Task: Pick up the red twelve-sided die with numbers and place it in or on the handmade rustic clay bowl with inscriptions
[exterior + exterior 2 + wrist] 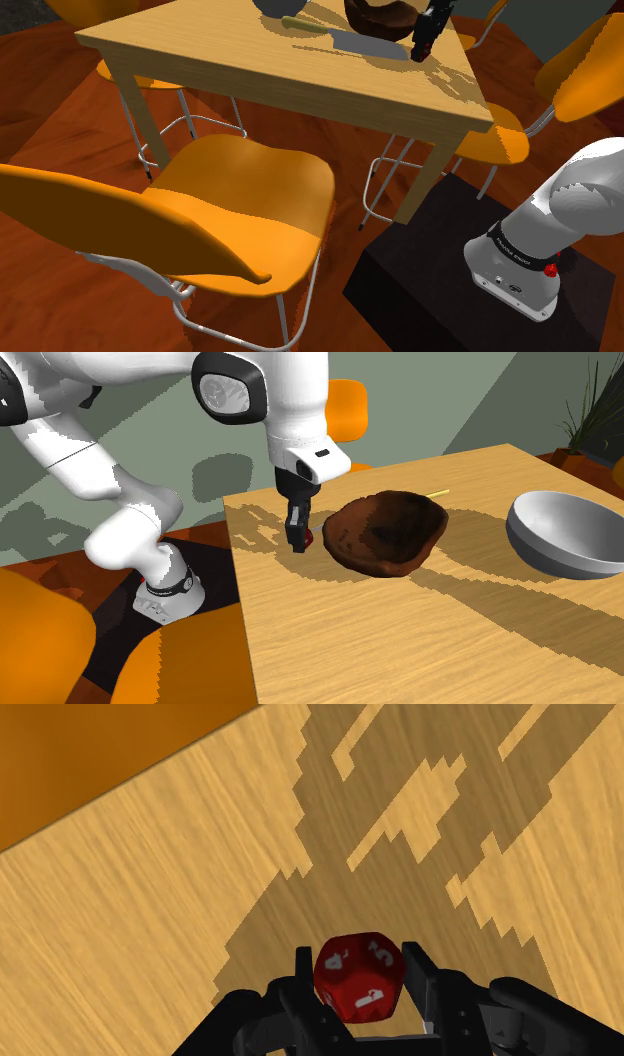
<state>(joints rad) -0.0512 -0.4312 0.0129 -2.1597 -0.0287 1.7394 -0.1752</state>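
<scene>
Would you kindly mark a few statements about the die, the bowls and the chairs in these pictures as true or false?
1. The end effector is shut on the red die. True.
2. The red die lies inside the brown bowl. False: the end effector clasps it beside that bowl, not in it.
3. A grey bowl stands on the table, to the second exterior view's right of the brown bowl. True.
4. The chairs by the table are blue. False: they are orange.
</scene>
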